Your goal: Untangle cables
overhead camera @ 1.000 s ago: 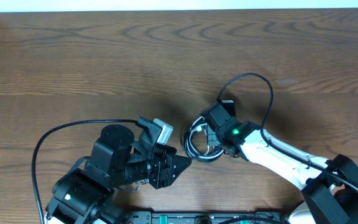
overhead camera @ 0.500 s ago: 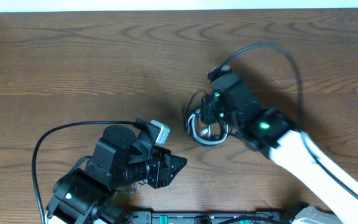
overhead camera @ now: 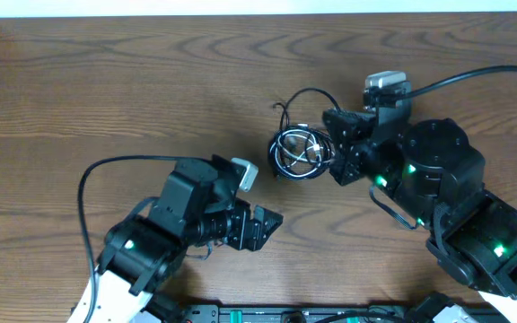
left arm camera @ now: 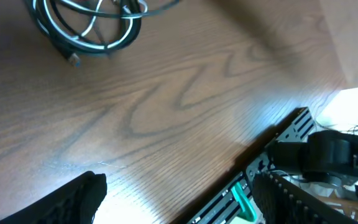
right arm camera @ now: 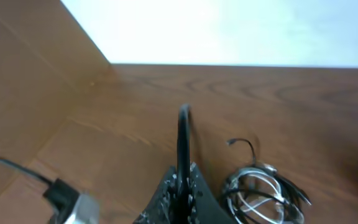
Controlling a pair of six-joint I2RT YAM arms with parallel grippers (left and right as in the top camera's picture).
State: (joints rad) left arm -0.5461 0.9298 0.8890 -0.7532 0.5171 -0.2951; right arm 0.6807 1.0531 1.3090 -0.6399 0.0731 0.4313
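I read the table (left arm camera: 185, 106) as brown wood, bold-grained, its satin finish glaring between the jaws of the left gripper (left arm camera: 179, 186). The cables (left arm camera: 86, 25) beyond those jaws have smooth, slightly glossy sheathing, black and white. The right gripper (right arm camera: 182, 190) is matt black, probably plastic; that wrist view is blurred.

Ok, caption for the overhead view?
Right gripper pinching a black strand off the tangled cables; left gripper open, clear of them, over the wooden table.
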